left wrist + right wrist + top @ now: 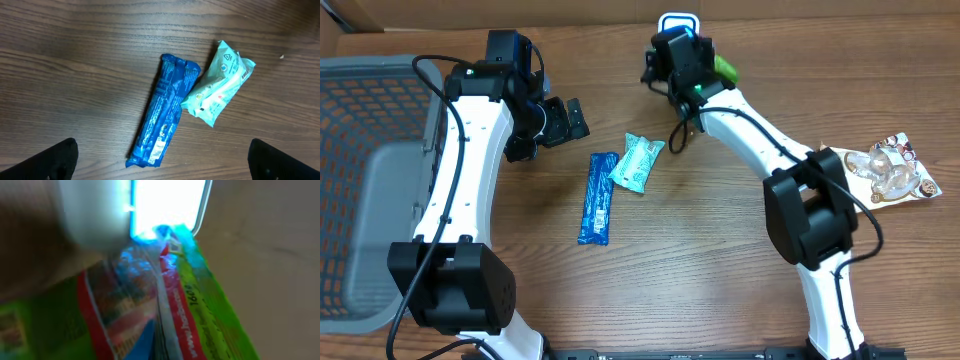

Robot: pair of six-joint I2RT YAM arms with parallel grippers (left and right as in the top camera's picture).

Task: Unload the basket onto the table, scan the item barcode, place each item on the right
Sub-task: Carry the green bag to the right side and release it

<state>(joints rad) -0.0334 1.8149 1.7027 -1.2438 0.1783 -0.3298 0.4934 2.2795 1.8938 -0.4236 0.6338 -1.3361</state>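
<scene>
Left fingers (55,162) wide apart, empty, above surface (720,250); blue wrapper (598,198) and teal packet (638,162) lie touching on it, print too small to read; right fingers (695,62) clamped on green packet (723,68), "160" legible, held at lit scanner (678,22).

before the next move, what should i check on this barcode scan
1. Right gripper shut on the green packet: ok.
2. Green packet close to the lit scanner: ok.
3. Barcode facing the scanner: cannot tell, the right wrist view is blurred.
4. Left gripper open and holding nothing: ok.
5. Blue packet and teal packet apart for the next pick: not ok, they touch near one end.
</scene>
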